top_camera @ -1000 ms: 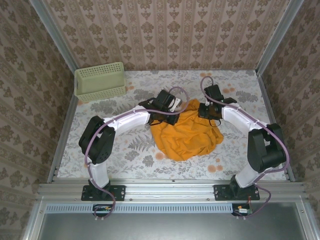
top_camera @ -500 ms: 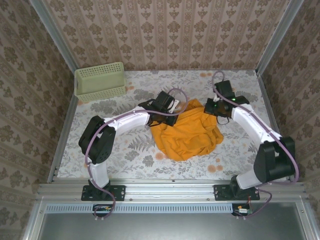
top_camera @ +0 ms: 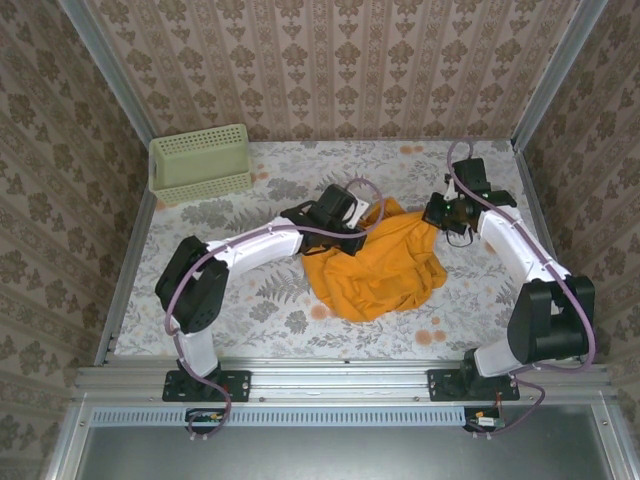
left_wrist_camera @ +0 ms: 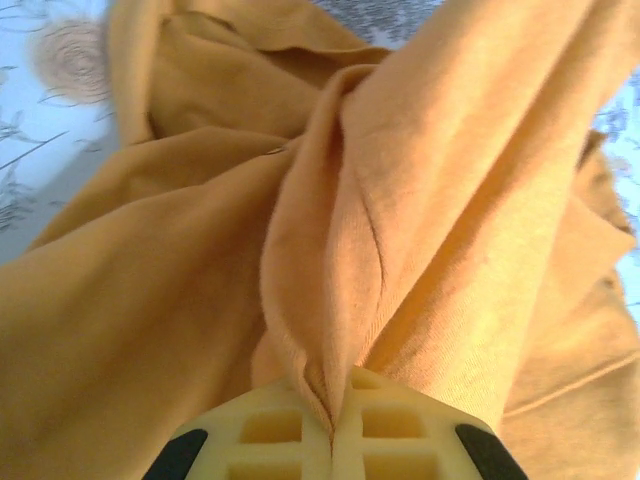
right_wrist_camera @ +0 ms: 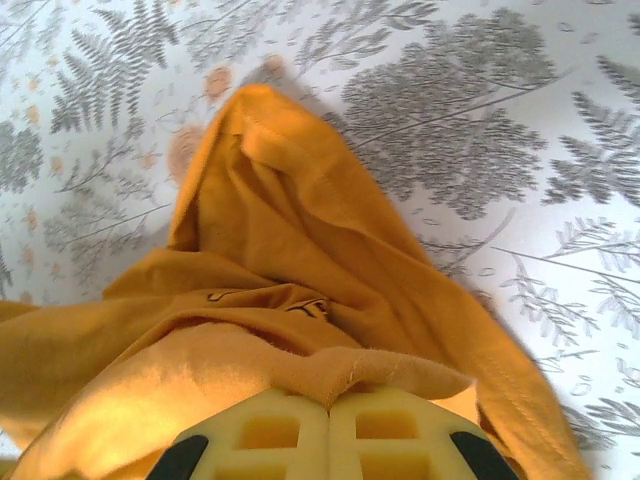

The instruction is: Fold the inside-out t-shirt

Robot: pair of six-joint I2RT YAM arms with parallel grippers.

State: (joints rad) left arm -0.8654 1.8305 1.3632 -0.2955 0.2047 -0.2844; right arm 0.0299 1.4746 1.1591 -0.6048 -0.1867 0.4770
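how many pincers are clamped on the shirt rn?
2. The left pincer is shut on a bunched fold near the t-shirt's upper middle. The right pincer is shut on its far-right edge. Both arms are in view, so none is hidden.

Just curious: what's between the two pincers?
A stretch of the orange t-shirt, which the left pincer and right pincer both pinch; the top view shows it.

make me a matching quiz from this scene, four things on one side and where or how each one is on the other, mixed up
1 shirt
2 basket
3 left tool
4 right tool

a far left corner of the table
b shut on the shirt's far right end
c crumpled mid-table
d shut on the shirt's upper middle part

Pairs: 1-c, 2-a, 3-d, 4-b
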